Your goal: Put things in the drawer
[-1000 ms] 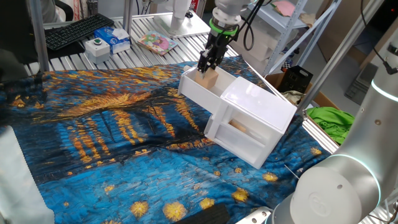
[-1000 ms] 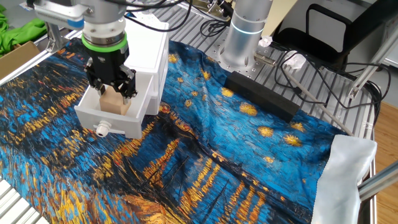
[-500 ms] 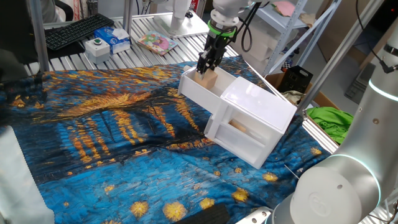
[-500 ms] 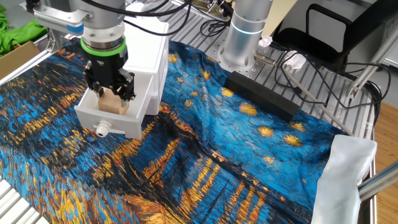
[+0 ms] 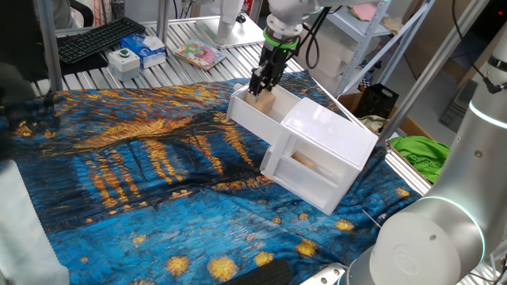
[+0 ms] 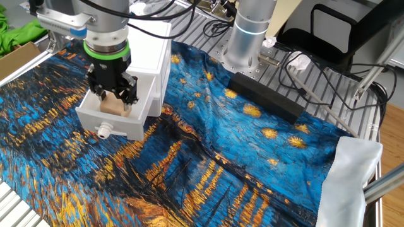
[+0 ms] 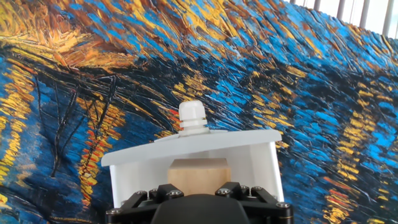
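The tan wooden block (image 5: 264, 100) (image 6: 113, 106) (image 7: 199, 171) rests inside the pulled-out white upper drawer (image 5: 245, 115) (image 6: 120, 123) (image 7: 193, 148), at its knob end. My gripper (image 5: 261, 82) (image 6: 113, 94) (image 7: 199, 188) hangs straight over the block, pointing down into the drawer. Its black fingers (image 6: 129, 93) stand apart on either side of the block's top, and they touch the wood. The jaws are half open. In the hand view only the gripper's black base shows, with the block just beyond it and the drawer's round knob (image 7: 191, 116) further out.
The white cabinet (image 5: 329, 134) lies on the blue and yellow painted cloth (image 5: 142, 166), its lower drawer (image 5: 310, 169) holding something pale. A keyboard (image 5: 99, 38), small boxes (image 5: 139, 51) and a book (image 5: 198, 54) lie behind. A black bar (image 6: 265, 98) lies near the arm's base (image 6: 246, 31).
The gripper has lowered a little toward the drawer and drifted slightly toward its knob end, its fingers as far apart as before. The block has stayed in the drawer.
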`<state>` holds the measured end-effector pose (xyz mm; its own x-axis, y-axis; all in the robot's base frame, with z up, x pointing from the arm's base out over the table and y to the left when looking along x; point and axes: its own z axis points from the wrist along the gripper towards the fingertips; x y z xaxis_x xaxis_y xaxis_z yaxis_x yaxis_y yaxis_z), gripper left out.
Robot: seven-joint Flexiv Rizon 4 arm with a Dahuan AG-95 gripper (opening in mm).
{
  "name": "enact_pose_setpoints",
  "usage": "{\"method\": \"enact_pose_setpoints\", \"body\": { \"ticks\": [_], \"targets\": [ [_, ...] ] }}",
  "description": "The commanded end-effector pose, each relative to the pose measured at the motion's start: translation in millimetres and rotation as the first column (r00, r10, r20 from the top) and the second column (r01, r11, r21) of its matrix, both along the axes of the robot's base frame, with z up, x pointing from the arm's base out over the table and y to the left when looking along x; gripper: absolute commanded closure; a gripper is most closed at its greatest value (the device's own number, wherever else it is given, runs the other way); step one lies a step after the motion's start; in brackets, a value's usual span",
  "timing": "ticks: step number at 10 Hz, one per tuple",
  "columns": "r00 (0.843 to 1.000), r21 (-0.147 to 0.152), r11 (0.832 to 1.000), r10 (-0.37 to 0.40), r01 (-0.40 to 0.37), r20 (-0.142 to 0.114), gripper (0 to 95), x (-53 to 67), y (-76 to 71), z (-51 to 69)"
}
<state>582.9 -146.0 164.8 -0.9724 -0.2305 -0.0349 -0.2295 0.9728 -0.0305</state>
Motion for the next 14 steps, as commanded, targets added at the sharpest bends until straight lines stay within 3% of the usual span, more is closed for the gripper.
{"method": "enact_pose_setpoints", "body": {
  "ticks": [1,2,5,7,8,9,10,12,13,14],
  "targets": [
    [1.000,0.005,1.000,0.000,0.000,0.000,95.0,0.5,0.6,-1.2],
    [1.000,0.006,1.000,-0.005,0.005,-0.002,95.0,0.6,0.6,-1.3],
    [0.999,0.007,0.999,-0.046,0.046,-0.006,38.0,0.6,0.6,-1.4],
    [0.999,0.006,0.999,-0.052,0.052,-0.006,38.0,0.6,0.6,-1.4],
    [0.998,0.004,0.998,-0.058,0.058,-0.006,19.0,0.6,0.7,-1.4],
    [0.999,0.003,0.999,-0.053,0.053,-0.006,19.0,0.6,0.7,-1.4],
    [0.999,0.002,0.999,-0.047,0.047,-0.006,38.0,0.6,0.7,-1.4],
    [0.999,0.002,0.999,-0.040,0.040,-0.006,38.0,-1.1,-0.5,1.5],
    [1.000,0.003,1.000,-0.030,0.030,-0.005,57.0,-2.0,-1.0,3.4],
    [1.000,0.004,1.000,-0.027,0.027,-0.004,57.0,-2.5,-1.5,5.0]
  ]
}}
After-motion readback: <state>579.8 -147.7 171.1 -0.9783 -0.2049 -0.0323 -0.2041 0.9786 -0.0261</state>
